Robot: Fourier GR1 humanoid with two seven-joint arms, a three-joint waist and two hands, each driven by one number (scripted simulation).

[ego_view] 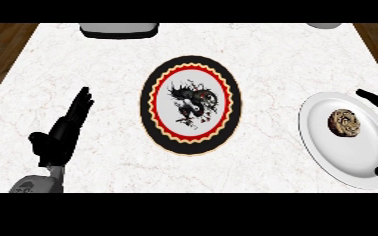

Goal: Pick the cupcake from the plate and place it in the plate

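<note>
A brown swirled cupcake (345, 123) sits on a plain white plate (325, 150) at the counter's right edge. In the middle of the counter lies a second plate (150, 102) with a black rim, a red scalloped ring and a black dragon figure on its white centre; nothing lies on it. My left hand (60, 135) rests open at the lower left, fingers straight and pointing up, well apart from both plates. Only a small black part of my right hand (367, 95) shows at the right edge, just beyond the white plate's far rim and close to the cupcake.
A grey appliance base (118, 29) stands at the counter's far edge, left of centre. Another grey object (325, 25) peeks in at the far right. Dark wood shows past the counter's left and right edges.
</note>
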